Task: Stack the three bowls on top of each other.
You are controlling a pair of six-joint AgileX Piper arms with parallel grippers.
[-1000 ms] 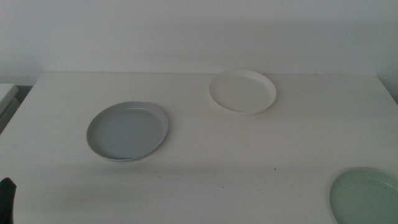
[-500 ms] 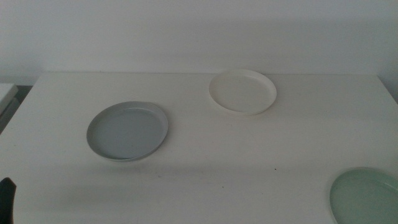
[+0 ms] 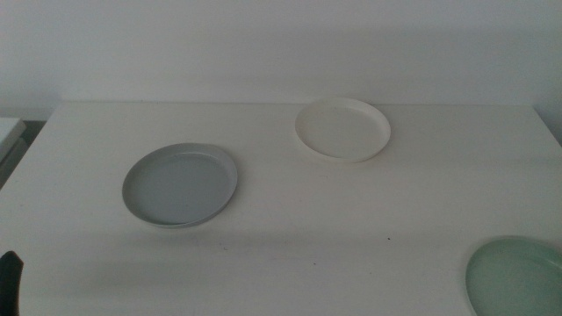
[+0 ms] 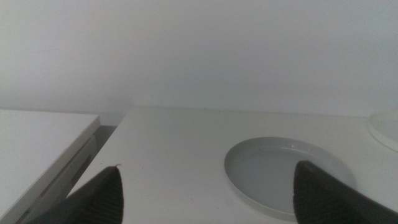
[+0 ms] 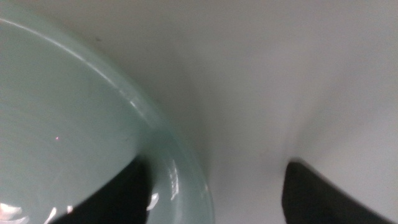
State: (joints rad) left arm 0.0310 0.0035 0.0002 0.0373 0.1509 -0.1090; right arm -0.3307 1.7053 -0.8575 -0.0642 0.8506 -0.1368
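Three bowls lie apart on the white table (image 3: 290, 211). The grey bowl (image 3: 180, 185) is at the left, the white bowl (image 3: 342, 129) towards the back, and the mint green bowl (image 3: 516, 276) at the front right corner, cut off by the picture's edge. My left gripper (image 4: 208, 199) is open and is held level above the table's front left, short of the grey bowl (image 4: 289, 175). My right gripper (image 5: 214, 193) is open right at the green bowl's rim (image 5: 171, 158), one jaw over the bowl's inside and one outside. It does not show in the middle view.
A pale side surface (image 4: 37, 149) stands beside the table's left edge with a narrow gap between them. A plain wall rises behind the table. The edge of the white bowl (image 4: 387, 127) shows beyond the grey one.
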